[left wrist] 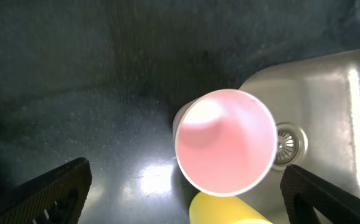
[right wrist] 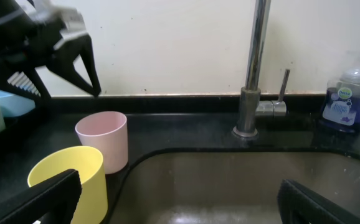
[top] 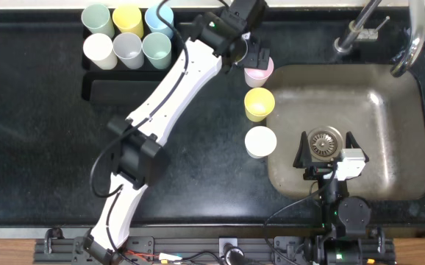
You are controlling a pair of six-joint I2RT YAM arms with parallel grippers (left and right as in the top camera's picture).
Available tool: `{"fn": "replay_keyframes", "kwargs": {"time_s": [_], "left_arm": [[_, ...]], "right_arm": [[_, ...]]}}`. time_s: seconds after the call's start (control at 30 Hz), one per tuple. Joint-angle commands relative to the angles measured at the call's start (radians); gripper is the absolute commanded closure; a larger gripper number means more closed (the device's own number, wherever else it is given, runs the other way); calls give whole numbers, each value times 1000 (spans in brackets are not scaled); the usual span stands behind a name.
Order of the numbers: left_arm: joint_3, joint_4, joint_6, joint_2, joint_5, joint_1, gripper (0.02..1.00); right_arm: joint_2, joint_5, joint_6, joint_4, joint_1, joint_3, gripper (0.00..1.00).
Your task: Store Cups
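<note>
Left claw [top: 256, 59] apart, hovering over pink cup [left wrist: 225, 142] by sink [top: 389, 110]; right claw [top: 326, 147] apart over sink

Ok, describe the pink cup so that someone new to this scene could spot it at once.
Find the steel sink in the black counter. Three cups stand in a row by its left rim. The pink cup is the end one nearest the back wall; its neighbours are a yellow cup and a white cup.

pink cup [top: 259, 72]; yellow cup [top: 259, 104]; white cup [top: 260, 141] | upright, in a row | six cups [top: 128, 46] | upright in black tray [top: 95, 87]
</note>
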Motion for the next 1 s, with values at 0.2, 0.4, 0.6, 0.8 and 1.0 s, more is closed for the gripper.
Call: {"fn": "replay_keyframes", "kwargs": {"time_s": [0.2,0.4,0.6,0.8,1.0], "left_arm": [[22,-16,-28,58,-13,5,18],[22,-47,-35,78,-12,15,18],[22,-13,-35,103,-13,20,18],[22,-10,-35,106,-13,28,20],[22,-2,-35,108,-13,29,126]], "right_arm": [[-11,-10,-3,5,1,-13,3],[-11,-10,-3,5,1,-13,3],[-11,-10,-3,5,1,-13,3],[-11,-10,-3,5,1,-13,5],[-11,-10,-3,5,1,-13,3]]}}
